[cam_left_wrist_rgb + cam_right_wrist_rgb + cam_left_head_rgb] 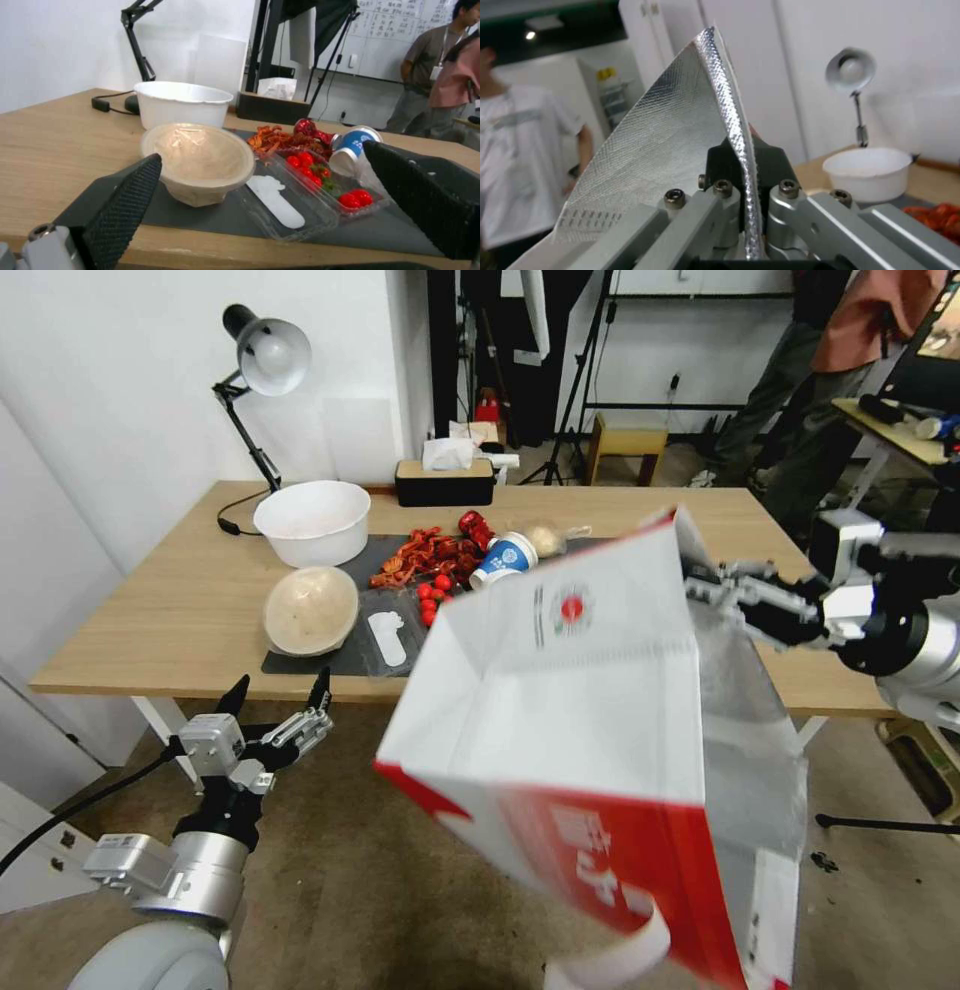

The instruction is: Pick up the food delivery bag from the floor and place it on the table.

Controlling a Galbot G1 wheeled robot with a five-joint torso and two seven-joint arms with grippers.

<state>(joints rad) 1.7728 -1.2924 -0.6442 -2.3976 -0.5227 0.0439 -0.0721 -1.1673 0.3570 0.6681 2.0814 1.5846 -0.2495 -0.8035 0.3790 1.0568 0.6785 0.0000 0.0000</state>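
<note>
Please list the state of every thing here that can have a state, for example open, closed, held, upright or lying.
bag: held off the floor, tilted, mouth open
right gripper: shut on the bag's rim
left gripper: open, holds nothing, below the table edge
paper cup: lying on its side
white bowl: upright
beige bowl: upright
tomato box: lid open
lamp: off
</note>
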